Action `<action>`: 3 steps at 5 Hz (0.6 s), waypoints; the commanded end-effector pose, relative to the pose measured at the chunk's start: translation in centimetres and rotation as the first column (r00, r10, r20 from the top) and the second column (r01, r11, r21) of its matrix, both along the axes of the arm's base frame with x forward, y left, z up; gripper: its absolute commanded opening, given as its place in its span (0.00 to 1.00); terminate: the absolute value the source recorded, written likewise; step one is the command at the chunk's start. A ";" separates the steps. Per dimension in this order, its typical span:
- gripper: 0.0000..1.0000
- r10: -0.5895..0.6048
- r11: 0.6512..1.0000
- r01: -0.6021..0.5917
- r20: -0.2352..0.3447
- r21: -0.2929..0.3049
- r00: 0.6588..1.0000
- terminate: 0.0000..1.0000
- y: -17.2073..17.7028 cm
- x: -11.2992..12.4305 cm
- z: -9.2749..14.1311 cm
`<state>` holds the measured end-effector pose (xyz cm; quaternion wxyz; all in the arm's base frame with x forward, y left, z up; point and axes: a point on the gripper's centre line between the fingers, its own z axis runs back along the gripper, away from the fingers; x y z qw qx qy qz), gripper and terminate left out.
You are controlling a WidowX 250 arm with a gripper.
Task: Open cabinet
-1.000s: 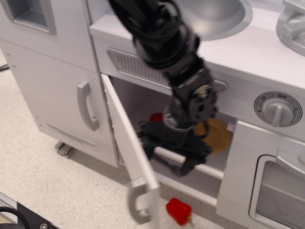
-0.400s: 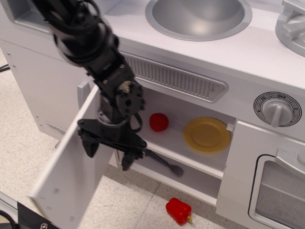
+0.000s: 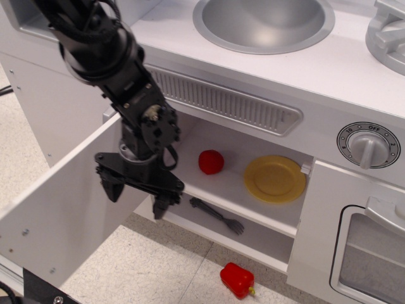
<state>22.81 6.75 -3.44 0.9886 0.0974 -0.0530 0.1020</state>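
Note:
The white cabinet (image 3: pixel 253 218) under the sink stands open. Its wide white door (image 3: pixel 60 209) is swung far out to the left, inner face showing, handle hidden. My black gripper (image 3: pixel 136 195) hangs in front of the door's hinge side, at the left end of the opening. Its two fingers (image 3: pixel 112 187) are spread apart with nothing between them. On the inner shelf (image 3: pixel 247 204) lie a red ball (image 3: pixel 211 162) and a yellow plate (image 3: pixel 274 178), and below it a dark fork (image 3: pixel 217 216).
A red toy pepper (image 3: pixel 237 280) lies on the floor below the cabinet. An oven door with a window (image 3: pixel 354 244) is at the right, a dial (image 3: pixel 368 144) above it. The sink (image 3: pixel 264 22) sits on the counter. A taller white panel (image 3: pixel 47 107) is behind the open door.
The door has swung from half open to wide open to the left. My arm moved from inside the opening to its left end, with the door.

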 end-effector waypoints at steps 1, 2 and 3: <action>1.00 0.005 1.000 -0.004 0.023 -0.011 1.000 0.00 0.5 0.5 1.5; 1.00 0.005 1.000 -0.004 0.023 -0.011 1.000 0.00 0.5 0.5 1.5; 1.00 0.005 1.000 -0.004 0.023 -0.011 1.000 1.00 0.5 0.5 1.5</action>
